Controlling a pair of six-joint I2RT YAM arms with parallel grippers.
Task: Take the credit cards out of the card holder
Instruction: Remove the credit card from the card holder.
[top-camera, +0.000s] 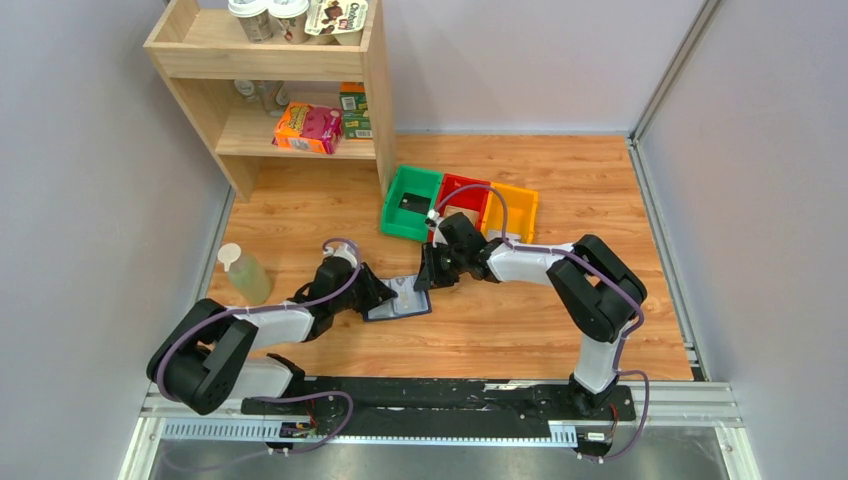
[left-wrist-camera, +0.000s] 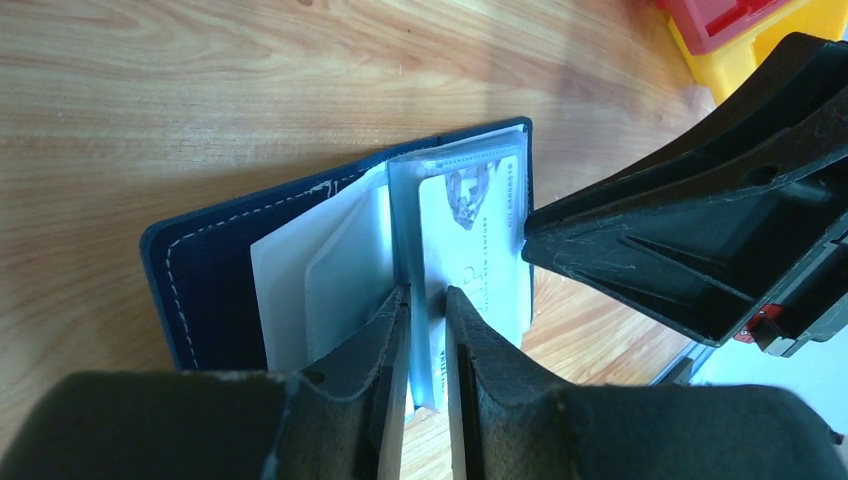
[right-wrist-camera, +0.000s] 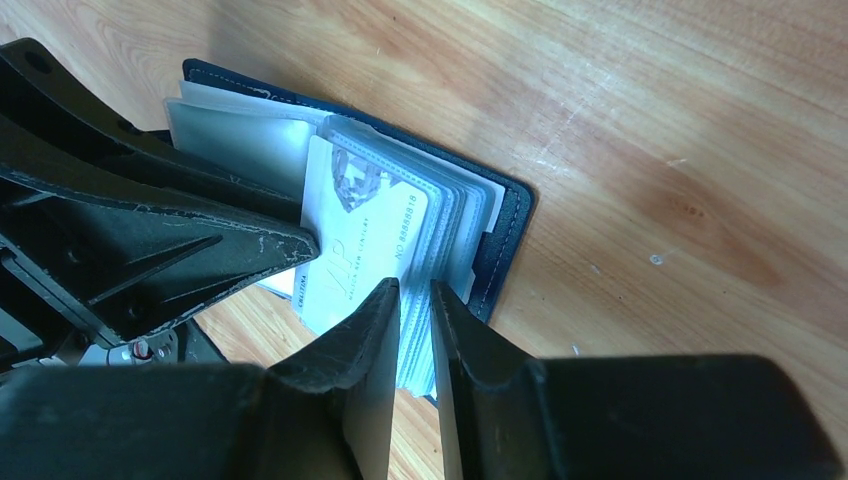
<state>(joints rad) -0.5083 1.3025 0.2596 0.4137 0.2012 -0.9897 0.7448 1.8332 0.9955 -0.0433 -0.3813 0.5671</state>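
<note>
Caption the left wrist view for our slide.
Left gripper straddles a clear sleeve of the open navy card holder, silver card showing.

White-and-black jointed arms (top-camera: 525, 263), looping purple cables (top-camera: 338, 241), matte-black gripper fingers (left-wrist-camera: 380, 355).

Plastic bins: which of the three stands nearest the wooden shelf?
The green bin, at the row's left end beside the shelf; the red bin and yellow bin sit further right.
</note>
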